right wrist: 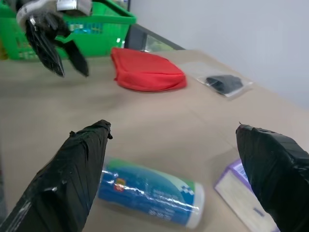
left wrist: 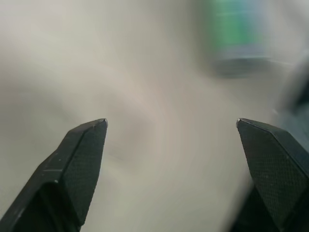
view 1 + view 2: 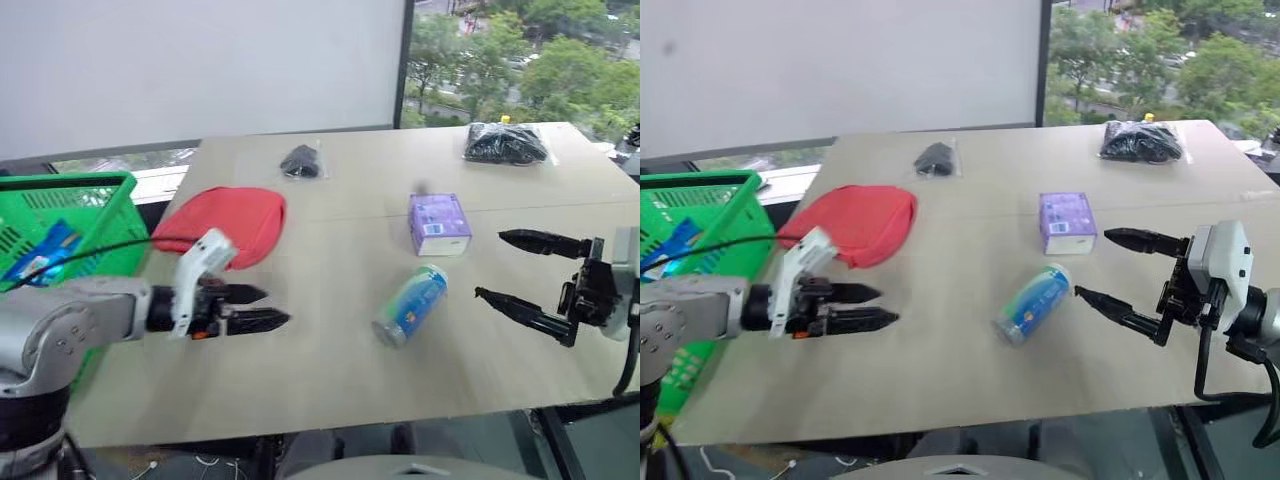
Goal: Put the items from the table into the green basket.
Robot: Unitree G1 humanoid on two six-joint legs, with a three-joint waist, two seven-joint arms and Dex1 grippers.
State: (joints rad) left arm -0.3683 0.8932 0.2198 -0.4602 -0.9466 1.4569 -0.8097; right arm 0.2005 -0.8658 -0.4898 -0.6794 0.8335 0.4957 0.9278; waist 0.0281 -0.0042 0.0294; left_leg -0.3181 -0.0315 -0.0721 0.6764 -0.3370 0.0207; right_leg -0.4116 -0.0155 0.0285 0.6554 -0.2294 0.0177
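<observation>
On the tan table (image 3: 320, 385) lie a flat red pouch (image 3: 225, 222), a small purple box (image 3: 438, 222), a green-blue can (image 3: 410, 305) on its side, a small black bundle in a clear bag (image 3: 300, 161) and a larger bagged one (image 3: 505, 143) at the far right. The green basket (image 3: 60, 225) stands off the table's left side. My left gripper (image 3: 277, 306) hovers over the table in front of the pouch, open and empty. Right of the can, my right gripper (image 3: 489, 264) is open too, pointing at the can and box, with the can (image 1: 149, 193) just beyond its fingers.
A blue packet (image 3: 48, 252) lies inside the basket. A black cable (image 3: 90, 255) runs across the basket to my left arm. Both grippers are well back from the table's front edge (image 3: 330, 428). A white wall panel and a window stand behind the table.
</observation>
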